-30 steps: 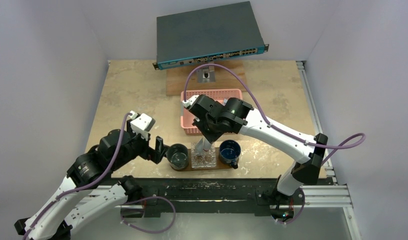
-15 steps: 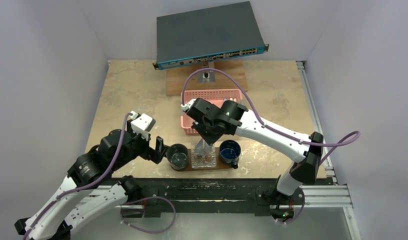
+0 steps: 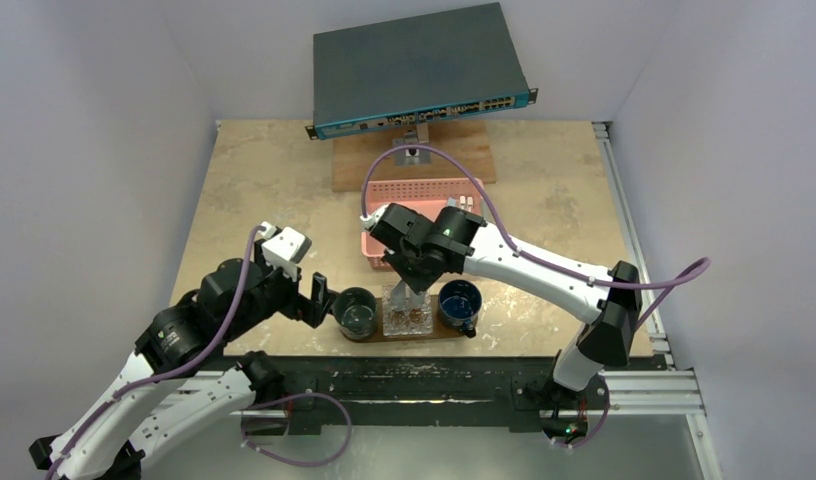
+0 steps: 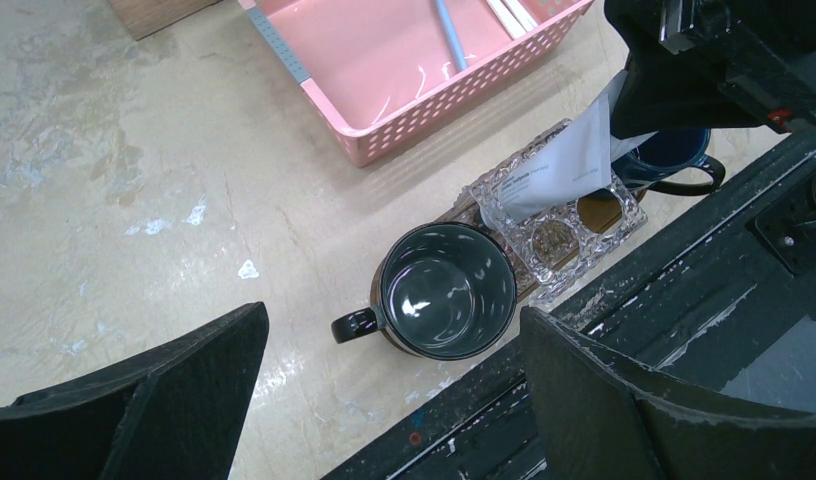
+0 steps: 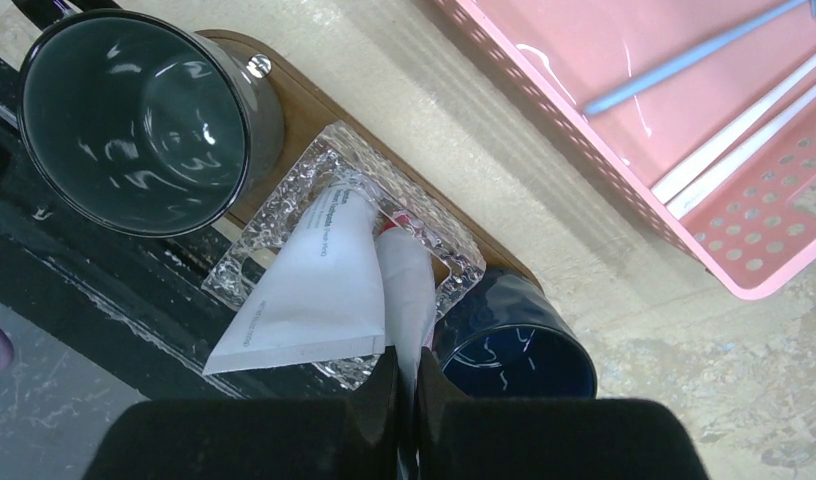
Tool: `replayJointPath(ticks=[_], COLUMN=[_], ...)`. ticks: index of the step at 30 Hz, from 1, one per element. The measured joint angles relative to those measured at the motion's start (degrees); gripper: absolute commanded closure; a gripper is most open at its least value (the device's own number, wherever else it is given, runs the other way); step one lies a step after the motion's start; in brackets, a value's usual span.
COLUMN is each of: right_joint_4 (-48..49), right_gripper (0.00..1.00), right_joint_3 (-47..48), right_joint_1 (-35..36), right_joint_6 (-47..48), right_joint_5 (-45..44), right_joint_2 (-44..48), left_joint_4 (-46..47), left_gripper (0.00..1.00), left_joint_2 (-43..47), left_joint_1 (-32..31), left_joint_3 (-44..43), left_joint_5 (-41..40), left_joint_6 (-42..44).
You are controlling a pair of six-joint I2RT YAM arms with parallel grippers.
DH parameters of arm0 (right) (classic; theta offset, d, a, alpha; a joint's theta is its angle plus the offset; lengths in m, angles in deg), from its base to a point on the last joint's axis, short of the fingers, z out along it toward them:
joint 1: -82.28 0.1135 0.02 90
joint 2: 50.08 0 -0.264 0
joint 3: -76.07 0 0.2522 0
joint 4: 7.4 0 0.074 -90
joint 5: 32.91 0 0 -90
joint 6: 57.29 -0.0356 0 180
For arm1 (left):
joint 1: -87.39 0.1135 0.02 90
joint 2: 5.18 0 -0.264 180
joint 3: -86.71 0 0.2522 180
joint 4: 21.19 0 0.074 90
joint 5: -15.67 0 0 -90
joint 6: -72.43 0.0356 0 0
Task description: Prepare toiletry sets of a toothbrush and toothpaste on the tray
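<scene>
The left fingers (image 4: 154, 400) stand wide apart at the bottom of the view. Just beyond the gap between them sits a dark mug (image 4: 448, 290), upright, its handle turned toward the finger on the view's left. Ahead of the other finger's tip, a clear glass holder (image 4: 584, 225) lies over a brown tray (image 4: 462, 212), right beside the mug. A silvery-white tube (image 4: 569, 165) leans in the holder, its upper end hidden under the right arm (image 4: 704, 60). A blue mug (image 4: 674, 160) shows just behind. Farther ahead of the fingers, a pink basket (image 4: 424, 110) on the pale surface (image 4: 134, 150) holds a slim blue stick (image 4: 450, 30).
</scene>
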Motion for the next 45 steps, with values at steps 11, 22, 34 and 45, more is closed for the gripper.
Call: replayJointPath(ticks=[11, 22, 34, 45], right_joint_4=[2.2, 4.1, 3.6, 1.0], right_gripper=[0.98, 0.81, 0.62, 0.52], right_joint_3=[-2.3, -3.3, -2.8, 3.4], right_joint_1=[0.0, 0.0, 0.0, -0.1], right_joint_6=[0.0, 0.0, 0.0, 0.0], right_joint_5=[0.0, 0.3, -0.8, -5.3], right_joint_2=[-0.7, -1.7, -1.3, 1.7], left_joint_4=[0.5, 1.3, 1.3, 1.3], left_gripper=[0.04, 0.04, 0.04, 0.04], left_joint_2=[-0.2, -0.4, -1.0, -1.4], left_joint_1=[0.0, 0.0, 0.0, 0.0], left_joint_3=[0.0, 0.0, 0.0, 0.0], left_joint_5=[0.0, 0.0, 0.0, 0.0], left_joint_6=[0.0, 0.0, 0.0, 0.0])
